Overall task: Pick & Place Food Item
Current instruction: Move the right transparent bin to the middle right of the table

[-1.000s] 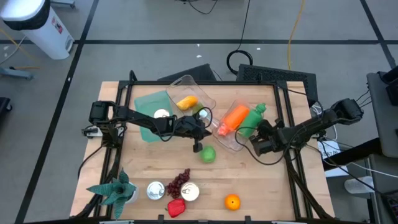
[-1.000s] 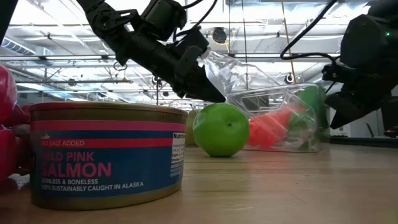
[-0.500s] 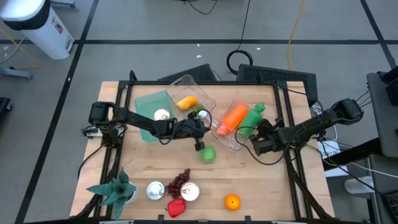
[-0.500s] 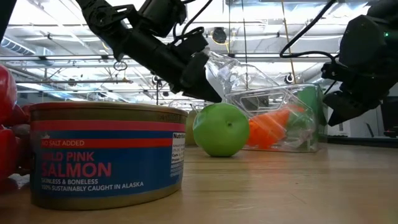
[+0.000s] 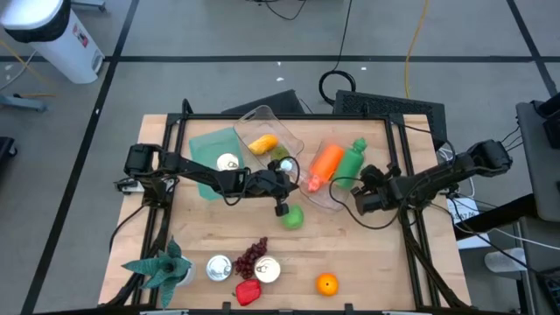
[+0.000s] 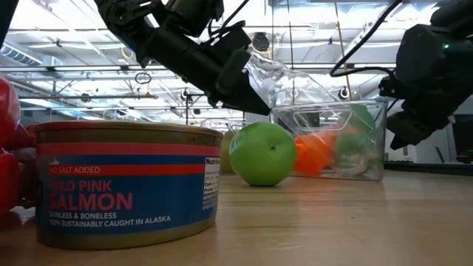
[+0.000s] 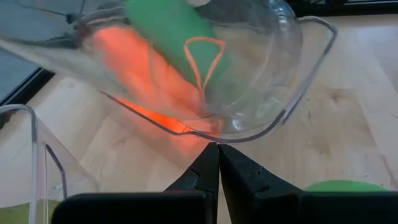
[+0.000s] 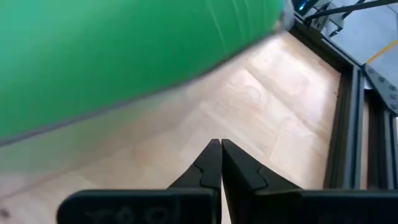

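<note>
On the pale wooden surface (image 5: 367, 262), a clear plastic tub (image 5: 325, 179) stands upright, holding an orange item and a green bottle side by side. Both hands, left (image 5: 282, 206) and right (image 5: 357, 198), are closed, empty.

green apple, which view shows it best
The low view: the green apple stands whole and unblocked on the table beside the salmon can. The high view shows it small, partly under the left gripper. The left wrist view catches only a sliver; the right wrist view misses it.

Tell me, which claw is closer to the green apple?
Left. The left claw sits right beside the green apple; the right claw is farther off, past the clear container.
</note>
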Available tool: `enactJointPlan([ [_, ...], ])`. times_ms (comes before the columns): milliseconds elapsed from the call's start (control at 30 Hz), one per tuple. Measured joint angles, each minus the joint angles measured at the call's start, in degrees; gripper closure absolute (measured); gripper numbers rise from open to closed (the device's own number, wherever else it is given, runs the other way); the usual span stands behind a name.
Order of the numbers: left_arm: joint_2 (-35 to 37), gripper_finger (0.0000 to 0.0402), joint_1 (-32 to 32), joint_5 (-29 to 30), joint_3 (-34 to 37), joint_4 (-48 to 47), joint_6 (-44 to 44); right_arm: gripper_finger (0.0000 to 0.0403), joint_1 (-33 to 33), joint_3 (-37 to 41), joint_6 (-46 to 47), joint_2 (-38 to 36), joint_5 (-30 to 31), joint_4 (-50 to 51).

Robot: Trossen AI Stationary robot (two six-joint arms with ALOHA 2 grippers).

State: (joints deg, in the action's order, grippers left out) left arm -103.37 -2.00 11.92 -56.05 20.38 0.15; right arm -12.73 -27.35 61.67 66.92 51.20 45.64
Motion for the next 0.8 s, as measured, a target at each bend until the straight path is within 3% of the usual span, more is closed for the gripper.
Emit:
enactJointPlan([
  [433,0.00,0.0380,-1.18,-0.06,-0.07,-1.27,-0.31,0.0403,4.90,0.00,-11.60,0.00,-0.48,-7.36],
  [800,0.00,0.0380,-1.29,0.14,-0.09,-1.47,-0.28,0.0403,6.78,0.00,-13.93,-0.13,-5.45,-10.64],
])
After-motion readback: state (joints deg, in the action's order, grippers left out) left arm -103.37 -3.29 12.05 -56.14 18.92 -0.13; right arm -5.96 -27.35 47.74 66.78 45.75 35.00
